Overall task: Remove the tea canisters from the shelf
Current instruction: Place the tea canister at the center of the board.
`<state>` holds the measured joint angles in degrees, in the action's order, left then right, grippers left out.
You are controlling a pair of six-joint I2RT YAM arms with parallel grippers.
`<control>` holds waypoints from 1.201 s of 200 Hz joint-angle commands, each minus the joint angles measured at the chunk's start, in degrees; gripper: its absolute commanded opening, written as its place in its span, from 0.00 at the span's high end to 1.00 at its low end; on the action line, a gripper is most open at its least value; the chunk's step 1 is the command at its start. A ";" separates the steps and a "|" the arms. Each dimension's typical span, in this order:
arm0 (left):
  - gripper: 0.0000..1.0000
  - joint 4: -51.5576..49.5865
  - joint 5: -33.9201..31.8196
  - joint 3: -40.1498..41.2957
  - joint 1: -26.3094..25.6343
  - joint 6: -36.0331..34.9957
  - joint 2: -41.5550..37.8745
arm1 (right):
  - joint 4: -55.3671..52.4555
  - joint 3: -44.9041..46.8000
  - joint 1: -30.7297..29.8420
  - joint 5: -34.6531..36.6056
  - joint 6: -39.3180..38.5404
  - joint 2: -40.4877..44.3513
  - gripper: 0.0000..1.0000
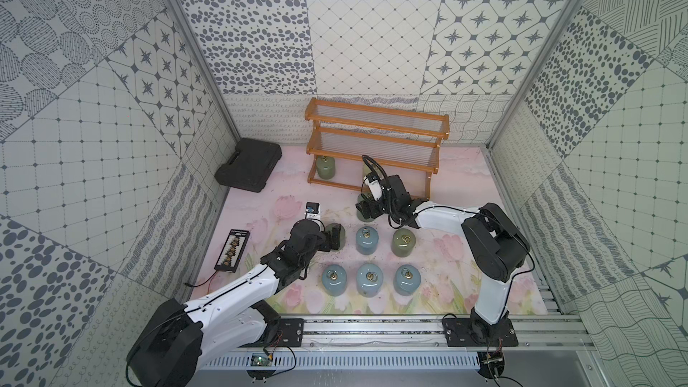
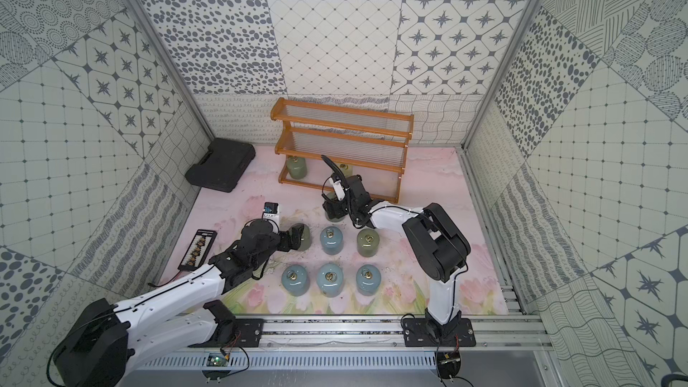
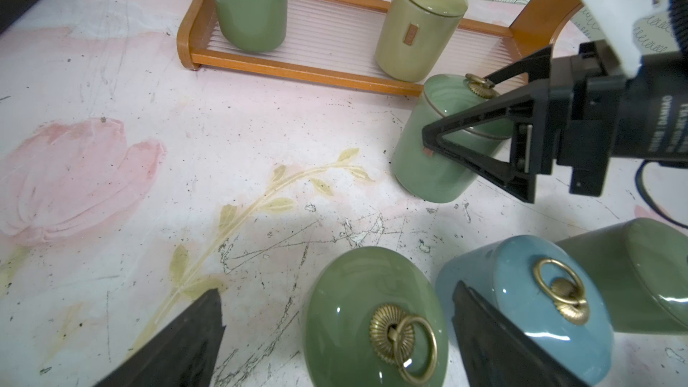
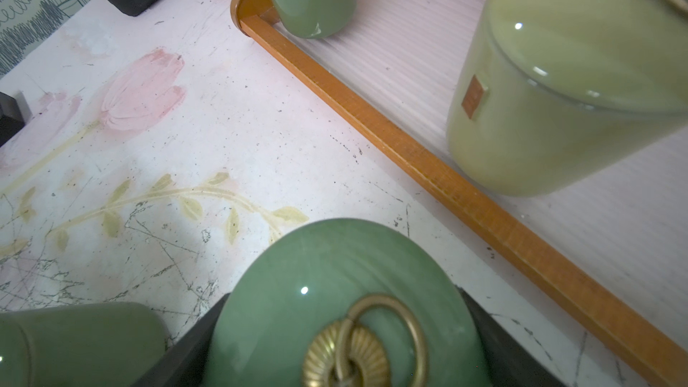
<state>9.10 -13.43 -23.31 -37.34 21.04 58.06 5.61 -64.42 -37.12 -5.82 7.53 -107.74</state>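
Observation:
The wooden shelf (image 1: 376, 143) stands at the back. On its lowest tier are a green tea canister (image 3: 249, 5) and a cream one (image 3: 420, 27). In front of the shelf my right gripper (image 3: 465, 150) is shut on a green canister (image 3: 424, 169), which leans a little close to the mat. My left gripper (image 3: 335, 333) is open and straddles another green canister (image 3: 350, 303) standing on the mat. To its right stand a blue canister (image 1: 366, 240) and a green one (image 1: 404, 243). Three blue canisters (image 1: 369, 279) form a row nearer the front.
A black plastic case (image 1: 248, 169) lies at the back left, beside the shelf. A flat black tray of small parts (image 1: 232, 249) lies along the left wall. A small white and black camera mount sits on my left wrist. Patterned walls close in three sides.

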 commanded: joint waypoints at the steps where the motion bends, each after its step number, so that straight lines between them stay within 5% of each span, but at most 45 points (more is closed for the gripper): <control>1: 0.00 -0.53 -0.90 -0.24 0.52 0.23 -0.03 | 4.80 -2.55 -0.61 -0.36 0.96 -1.17 0.23; 240: 0.00 -1.59 -1.65 0.14 1.40 0.67 -1.20 | 5.61 0.08 -1.39 -0.81 1.18 -1.13 0.12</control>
<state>7.62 -13.82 -23.33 -36.58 21.04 57.36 6.68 -65.08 -37.82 -5.74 7.57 -108.71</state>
